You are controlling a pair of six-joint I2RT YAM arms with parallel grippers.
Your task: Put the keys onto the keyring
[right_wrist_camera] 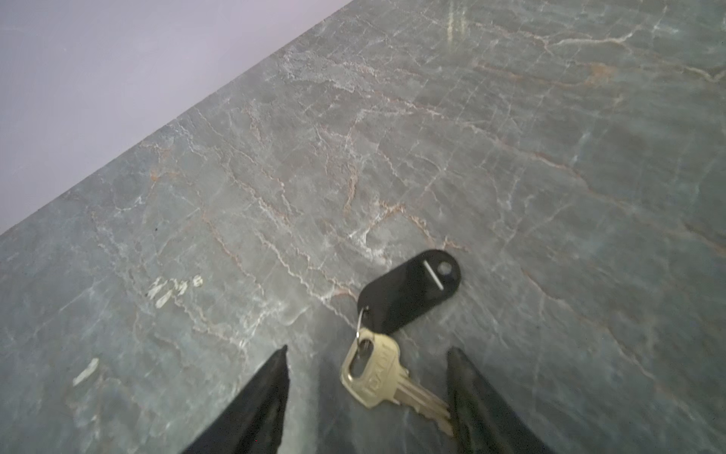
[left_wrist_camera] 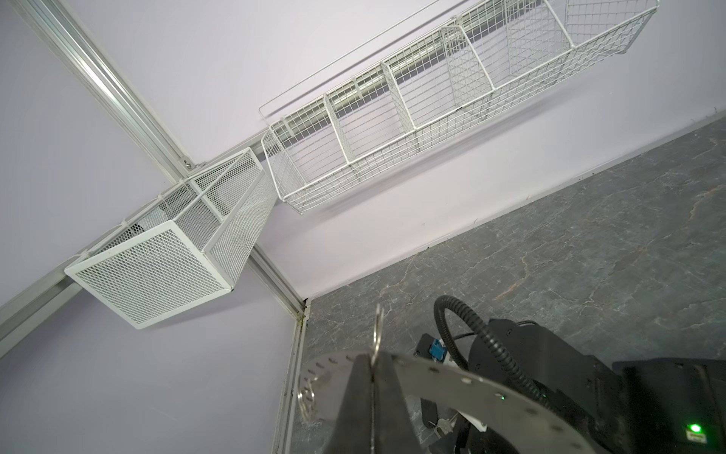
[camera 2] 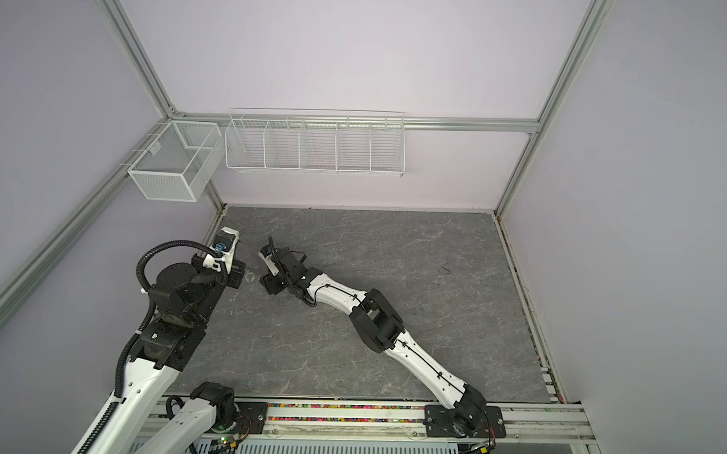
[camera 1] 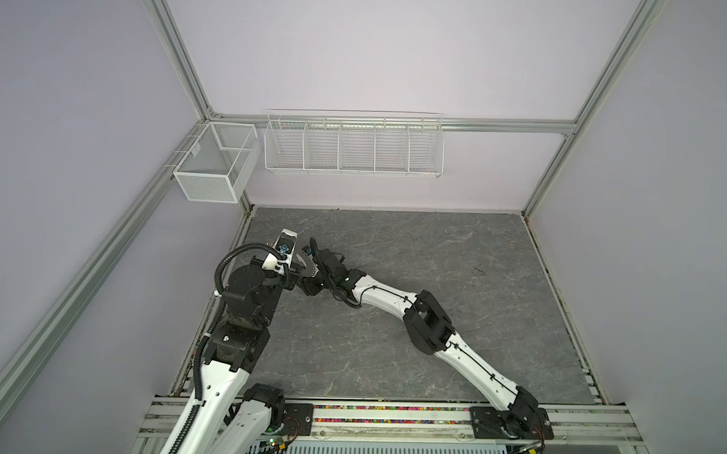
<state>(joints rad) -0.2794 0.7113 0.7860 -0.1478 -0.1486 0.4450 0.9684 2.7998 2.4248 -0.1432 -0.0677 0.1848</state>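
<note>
My left gripper point(left_wrist_camera: 371, 363) is shut on the keyring point(left_wrist_camera: 451, 387), a flat grey metal disc with small rim holes, held on edge above the table's back left. One wire loop point(left_wrist_camera: 378, 328) sticks out past the closed jaws and another point(left_wrist_camera: 306, 397) hangs from the rim. A sliver of the keyring point(camera 1: 305, 264) shows in a top view. One of the keys point(right_wrist_camera: 373, 373), pale metal and joined by a small ring to a black oval tag point(right_wrist_camera: 408, 291), lies flat on the table. My right gripper point(right_wrist_camera: 368, 349) is open around it, one fingertip point(right_wrist_camera: 457, 377) at the blade.
The grey marble table point(camera 1: 440, 287) ends at a lilac wall and frame post just left of both grippers. A white mesh box point(camera 1: 216, 162) and a white wire rack point(camera 1: 354, 146) hang on the walls above. The left wrist is well above the right one.
</note>
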